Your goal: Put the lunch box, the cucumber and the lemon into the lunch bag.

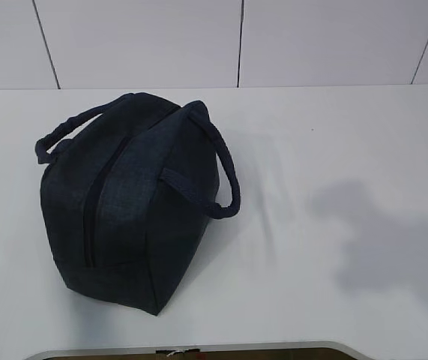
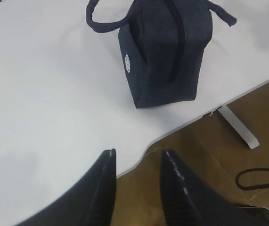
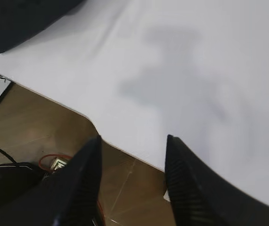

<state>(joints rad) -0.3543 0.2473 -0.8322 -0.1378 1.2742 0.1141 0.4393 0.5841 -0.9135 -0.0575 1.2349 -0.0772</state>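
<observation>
"Table [image 1: 333, 150] first: it's a wide white top, and apart from one thing it looks bare in every view."

"That one thing being the lunch bag [image 1: 127, 210]?"

"Yes. Dark navy, boxy, standing on the left half of the table near the front edge, one loop handle [image 1: 217, 169] flopped to each side. The zipper [image 1: 97, 206] runs along the top, and as far as I can tell it is closed along the whole stretch that shows."

"And the lunch box, the cucumber, the lemon?"

"None of them shows in any view. Either they are already inside and the bag has been zipped, or they simply aren't on the table; the pictures can't settle which. My guess is the packing is finished, but that's a judgement only."

"Where are the arms?"

"Neither reaches into the exterior view; only a soft shadow falls on the right of the table. Both wrist cameras look down past the table's front edge to the brown floor, so the arms seem pulled back towards the robot."

"Jaws?"

"The left gripper [image 2: 136, 162] has its fingers apart with nothing between them, the bag well ahead of it. The right gripper [image 3: 132, 148] is spread wider, also empty, with just a corner of the bag at the top left of its view."
</observation>
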